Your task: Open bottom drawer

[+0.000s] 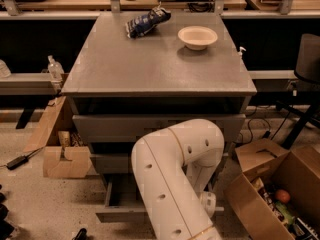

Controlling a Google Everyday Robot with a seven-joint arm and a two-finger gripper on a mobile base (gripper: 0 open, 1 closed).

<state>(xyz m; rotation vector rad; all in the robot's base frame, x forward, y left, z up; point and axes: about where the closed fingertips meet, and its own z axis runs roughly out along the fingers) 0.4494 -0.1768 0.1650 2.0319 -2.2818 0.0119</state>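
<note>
The grey cabinet has three drawers. The bottom drawer stands partly pulled out. Only its left end and front edge show, and its knob is hidden behind my white arm. The arm bends over in front of the cabinet and covers the middle of the lower drawers. My gripper is low at the right of the bottom drawer's front, mostly hidden by the arm. The middle drawer and the top drawer sit further in than the bottom one.
A white bowl and a blue snack bag lie on the cabinet top. An open cardboard box with items stands on the floor at the right. More cardboard stands at the left. A black chair is at the far right.
</note>
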